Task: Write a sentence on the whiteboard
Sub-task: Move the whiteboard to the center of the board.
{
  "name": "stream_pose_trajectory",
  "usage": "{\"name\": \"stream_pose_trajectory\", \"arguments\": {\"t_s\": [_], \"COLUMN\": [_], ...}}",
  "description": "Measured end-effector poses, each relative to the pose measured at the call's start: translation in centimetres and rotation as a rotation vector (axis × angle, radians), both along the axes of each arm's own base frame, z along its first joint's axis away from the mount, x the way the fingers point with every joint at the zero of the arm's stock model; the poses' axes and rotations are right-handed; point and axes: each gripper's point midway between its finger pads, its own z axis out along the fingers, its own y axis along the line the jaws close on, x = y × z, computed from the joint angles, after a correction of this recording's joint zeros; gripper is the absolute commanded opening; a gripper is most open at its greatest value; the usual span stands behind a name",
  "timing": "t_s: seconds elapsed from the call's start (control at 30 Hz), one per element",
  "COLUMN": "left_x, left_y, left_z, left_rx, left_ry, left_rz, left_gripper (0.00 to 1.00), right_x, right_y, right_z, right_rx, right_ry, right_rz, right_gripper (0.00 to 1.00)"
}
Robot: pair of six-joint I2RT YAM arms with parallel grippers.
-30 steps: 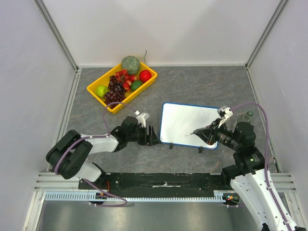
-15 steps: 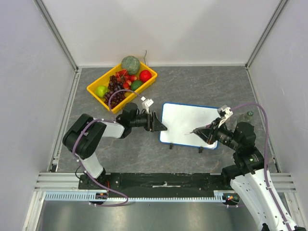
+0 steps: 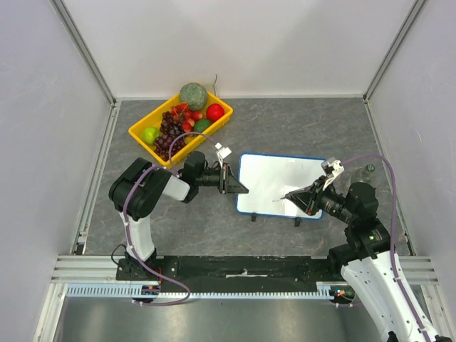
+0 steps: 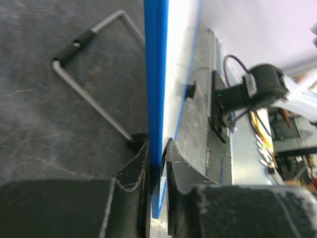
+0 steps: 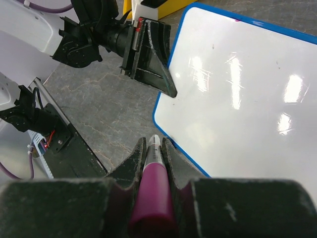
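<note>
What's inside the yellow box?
The yellow box holds dark grapes, a green apple, a red fruit and a round grey-green one. Anything beneath the pile is covered.

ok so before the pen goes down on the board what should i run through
1. Board grip: the left gripper is clamped on the blue rim of the whiteboard: ok.
2. Pen grip: the right gripper is shut on the marker: ok.
3. Writing surface bare, no words on it: ok.
4. Tip position: over the board's near part in the top view; whether it touches: cannot tell.
5. Cap off: cannot tell.
6. The yellow fruit tray sits apart from the board: ok.
</note>
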Motion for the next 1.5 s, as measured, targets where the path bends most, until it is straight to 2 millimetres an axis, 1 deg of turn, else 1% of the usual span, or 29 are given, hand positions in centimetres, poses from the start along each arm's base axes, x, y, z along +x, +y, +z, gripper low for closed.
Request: {"name": "stream_pose_trajectory", "arguments": {"t_s": [0.07,0.17,0.33,0.5,0.67,0.87,1.17,1.37,1.5], "left_x": [-0.9,-1.9,-3.5,-4.7,-5.4,-6.0,-7.5,-9.6,-10.0], "left_y": [0.1,0.5,1.4,2.0,2.4,2.4,2.2,1.1,0.7], "left_z": [0.4,0.5,-0.1,-0.2,-0.3,-0.3,-0.5,-0.3,-0.1], "left_rx": [-0.028,-0.053,-0.066,-0.083,-0.089,-0.090,-0.081,-0.027,0.017], "left_ry": [-0.007,-0.022,-0.011,-0.010,-0.001,0.008,0.044,0.058,0.040], "left_rz": [-0.033,-0.054,-0.053,-0.057,-0.059,-0.087,-0.145,-0.197,-0.196], "left_gripper": [0.02,0.02,0.02,0.02,0.02,0.02,0.02,0.02,0.02], "right_x": [0.0,0.0,0.1,0.2,0.4,0.6,0.8,0.9,0.9], "right_y": [0.0,0.1,0.0,0.1,0.2,0.3,0.4,0.5,0.5], "right_z": [0.0,-0.1,-0.4,-0.8,-1.1,-1.5,-1.3,-1.7,-1.9], "right_rx": [-0.001,-0.001,-0.006,-0.010,-0.010,-0.009,-0.005,-0.005,-0.007], "right_ry": [0.002,0.007,0.013,0.029,0.034,0.046,0.034,0.042,0.048], "right_rz": [0.001,0.003,0.004,0.004,0.007,0.010,0.013,0.017,0.017], "right_gripper": [0.00,0.00,0.00,0.00,0.00,0.00,0.00,0.00,0.00]}}
